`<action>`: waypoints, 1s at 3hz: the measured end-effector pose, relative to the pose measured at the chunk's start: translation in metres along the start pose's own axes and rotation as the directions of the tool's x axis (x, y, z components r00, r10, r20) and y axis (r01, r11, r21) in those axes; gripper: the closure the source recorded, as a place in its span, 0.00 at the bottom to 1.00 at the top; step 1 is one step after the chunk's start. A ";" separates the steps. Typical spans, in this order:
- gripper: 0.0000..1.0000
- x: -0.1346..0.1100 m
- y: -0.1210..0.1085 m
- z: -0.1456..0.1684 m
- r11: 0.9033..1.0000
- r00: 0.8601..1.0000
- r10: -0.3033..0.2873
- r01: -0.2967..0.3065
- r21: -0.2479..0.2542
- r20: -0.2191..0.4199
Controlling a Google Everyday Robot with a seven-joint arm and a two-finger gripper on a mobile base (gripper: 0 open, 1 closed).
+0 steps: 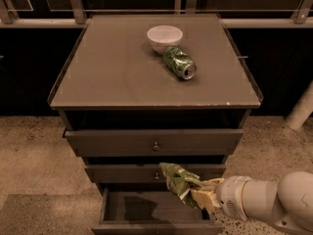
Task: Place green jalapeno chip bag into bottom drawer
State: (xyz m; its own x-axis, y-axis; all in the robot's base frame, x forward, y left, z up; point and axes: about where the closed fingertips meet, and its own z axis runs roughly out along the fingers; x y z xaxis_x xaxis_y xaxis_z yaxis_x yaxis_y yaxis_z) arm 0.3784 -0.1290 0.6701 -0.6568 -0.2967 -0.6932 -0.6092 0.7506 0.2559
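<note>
The green jalapeno chip bag [178,181] is crumpled green foil with pale printing. My gripper [201,193] is shut on its right end and holds it in the air over the right part of the open bottom drawer [155,227]. That drawer is pulled out, and its inside looks dark and bare. My white arm [266,202] comes in from the lower right.
Two grey drawers with small round knobs [155,145] sit above the open one. On the cabinet top [107,72] stand a white bowl [165,37] and a dented green soda can [179,62] lying on its side. Speckled floor lies on both sides.
</note>
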 end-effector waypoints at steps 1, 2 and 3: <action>1.00 0.005 -0.004 0.000 1.000 1.000 0.028 -0.028 0.007 0.005; 1.00 0.044 -0.030 0.024 0.989 0.988 0.150 -0.150 0.013 -0.023; 1.00 0.102 -0.061 0.067 0.957 0.956 0.292 -0.291 0.019 -0.043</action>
State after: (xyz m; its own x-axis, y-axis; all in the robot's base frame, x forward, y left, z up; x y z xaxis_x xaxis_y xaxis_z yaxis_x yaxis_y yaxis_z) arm 0.3785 -0.1656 0.5391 -0.8243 -0.0899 -0.5590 -0.3831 0.8155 0.4338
